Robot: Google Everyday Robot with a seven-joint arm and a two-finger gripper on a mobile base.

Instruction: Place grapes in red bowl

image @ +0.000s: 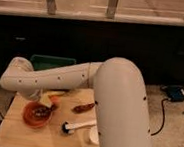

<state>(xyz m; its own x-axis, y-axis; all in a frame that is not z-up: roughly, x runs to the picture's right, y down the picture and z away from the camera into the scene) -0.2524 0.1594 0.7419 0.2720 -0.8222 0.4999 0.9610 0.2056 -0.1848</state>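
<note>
Grapes (41,111) in red bowl (30,117), tool (47,98) just above, grip unclear, reddish-brown item (84,107) beside.

dark grapes (41,111) inside red bowl (28,116), gripper (45,101) just above

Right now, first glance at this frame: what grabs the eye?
The big white arm dominates, sweeping from the lower right across to the left over the wooden board. Next is the red bowl on the board's left, with the dark grapes in it. The end effector sits just above the bowl's rim, below the green tray.
</note>
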